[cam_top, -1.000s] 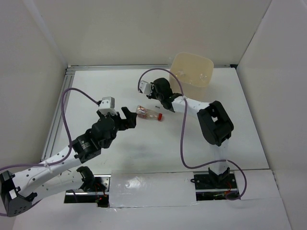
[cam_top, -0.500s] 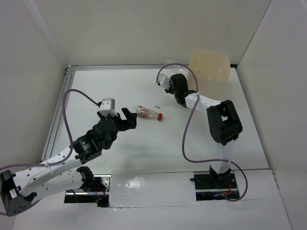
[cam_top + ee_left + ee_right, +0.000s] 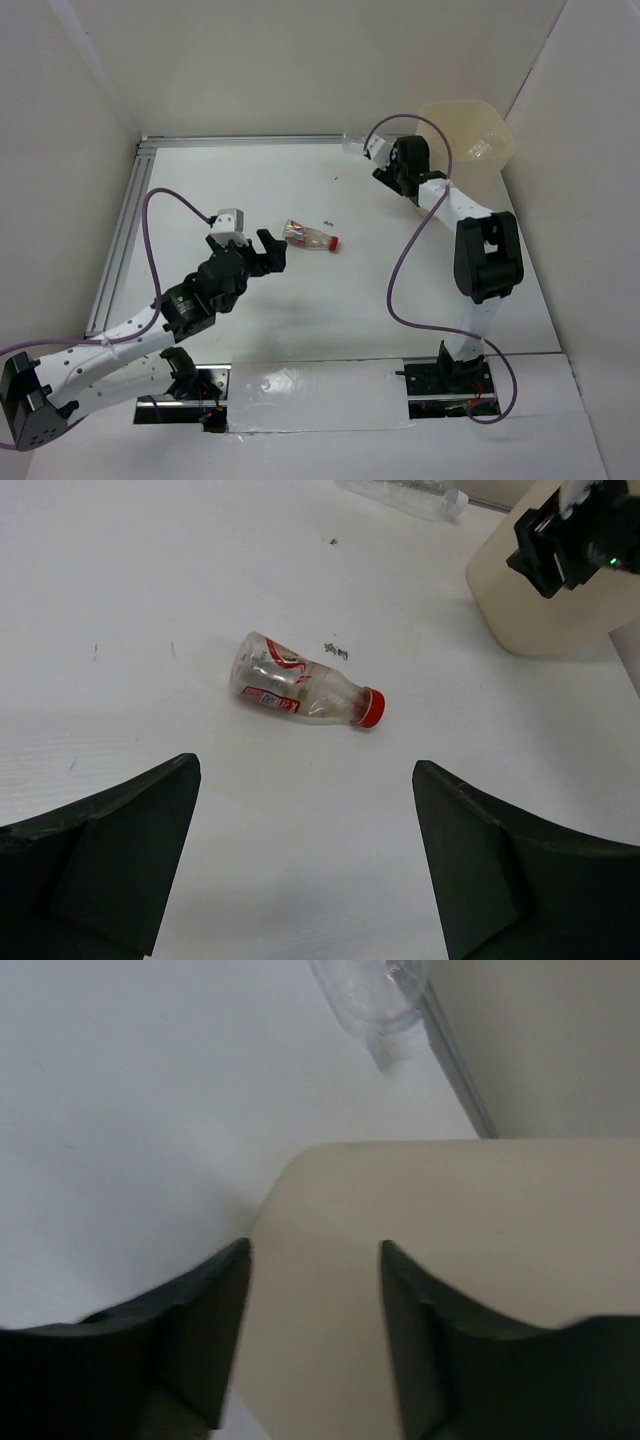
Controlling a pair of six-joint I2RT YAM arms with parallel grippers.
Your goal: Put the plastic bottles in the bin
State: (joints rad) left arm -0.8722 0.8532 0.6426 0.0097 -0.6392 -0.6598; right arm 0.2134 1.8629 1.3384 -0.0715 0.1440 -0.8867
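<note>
A short bottle with a red cap and a reddish label [image 3: 308, 236] [image 3: 305, 685] lies on its side mid-table. Just short of it my left gripper [image 3: 272, 250] [image 3: 305, 770] stands wide open and empty. A clear plastic bottle [image 3: 352, 143] [image 3: 410, 495] [image 3: 370, 995] lies by the back rail. The cream bin [image 3: 470, 140] [image 3: 530, 610] [image 3: 450, 1220] stands in the far right corner. My right gripper [image 3: 402, 183] [image 3: 310, 1260] hangs against the bin's left wall. Its jaws are apart, and only the bin wall shows behind the gap.
An aluminium rail [image 3: 120, 230] runs along the left and back edges of the white table. White enclosure walls stand close on three sides, the right one right beside the bin. Purple cables [image 3: 400, 270] loop off both arms.
The bin and my right arm have travelled right, from mid-back into the back right corner. The right jaws have spread wider. My left arm and the red-capped bottle have barely moved.
</note>
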